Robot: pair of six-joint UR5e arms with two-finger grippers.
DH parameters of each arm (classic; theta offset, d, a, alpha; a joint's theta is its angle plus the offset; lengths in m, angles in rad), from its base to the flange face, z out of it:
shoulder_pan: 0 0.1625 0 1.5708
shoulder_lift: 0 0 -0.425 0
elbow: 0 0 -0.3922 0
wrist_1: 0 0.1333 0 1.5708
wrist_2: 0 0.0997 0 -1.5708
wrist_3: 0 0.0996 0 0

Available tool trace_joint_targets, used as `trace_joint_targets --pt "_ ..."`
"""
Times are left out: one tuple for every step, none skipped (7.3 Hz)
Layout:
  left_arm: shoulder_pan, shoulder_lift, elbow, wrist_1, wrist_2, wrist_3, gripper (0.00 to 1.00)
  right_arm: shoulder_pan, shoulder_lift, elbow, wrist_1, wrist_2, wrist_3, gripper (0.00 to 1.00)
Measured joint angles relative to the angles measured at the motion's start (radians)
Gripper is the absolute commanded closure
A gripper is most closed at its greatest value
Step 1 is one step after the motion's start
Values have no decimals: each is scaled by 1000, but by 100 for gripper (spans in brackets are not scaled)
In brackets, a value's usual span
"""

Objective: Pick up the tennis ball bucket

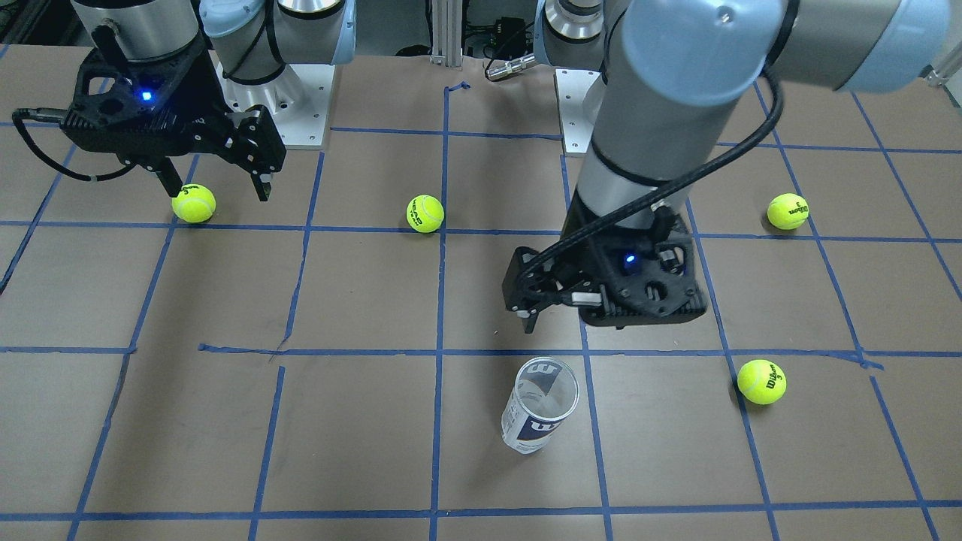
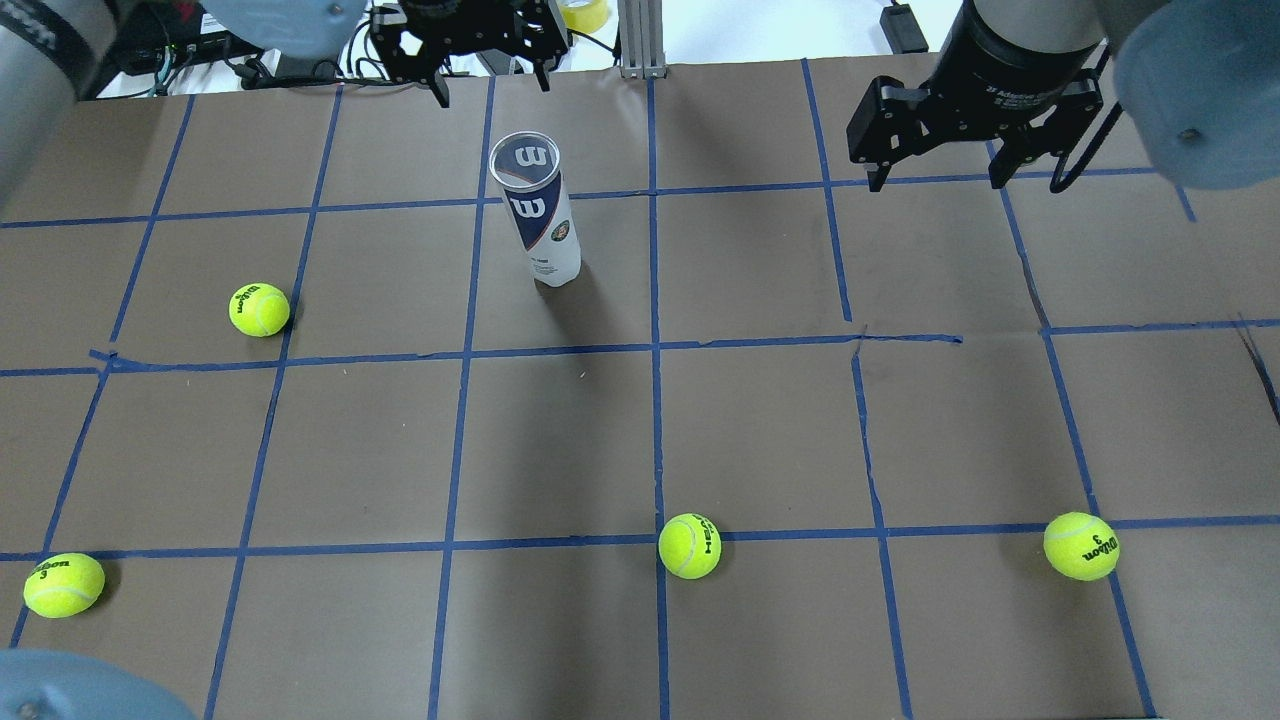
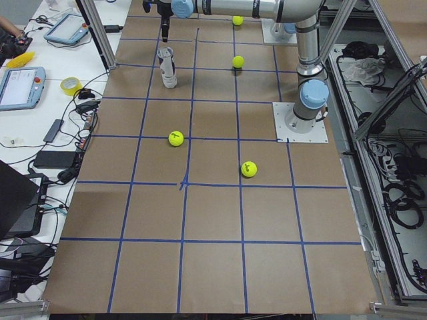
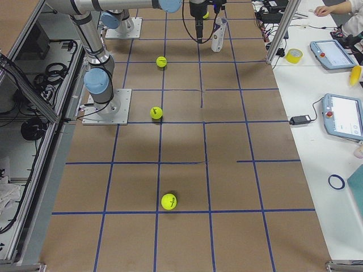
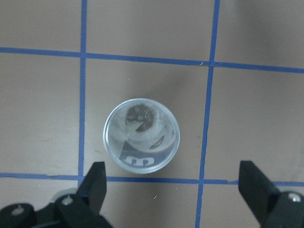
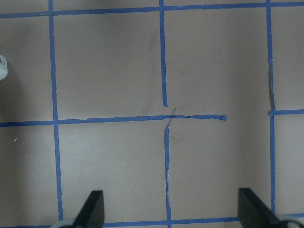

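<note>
The tennis ball bucket (image 2: 540,220) is a clear plastic can with a navy band and white logo. It stands upright and empty on the brown table, and also shows in the front view (image 1: 539,406). My left gripper (image 2: 492,90) is open and hangs above the can, a little off to one side. In the left wrist view I look down into the can's open top (image 5: 141,140), which lies just ahead of the spread fingers (image 5: 97,183). My right gripper (image 2: 935,180) is open and empty, well away from the can; it also shows in the front view (image 1: 214,188).
Several yellow-green tennis balls lie loose on the table: one left of the can (image 2: 259,309), one at the near left (image 2: 64,585), one near the middle (image 2: 689,546), one at the near right (image 2: 1081,546). Blue tape lines grid the table.
</note>
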Motion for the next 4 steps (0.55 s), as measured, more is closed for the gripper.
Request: trace_joint_targets --pt "51 35 -13 -38 7 38 0 0 0 0 1 0 0 0" --pt "110 71 -54 -59 37 85 0 0 0 0 1 0 0 0" --pt "152 106 -106 -68 75 126 0 0 0 0 1 0 0 0" --pt "172 140 -160 -69 92 149 0 0 0 0 1 0 1 0"
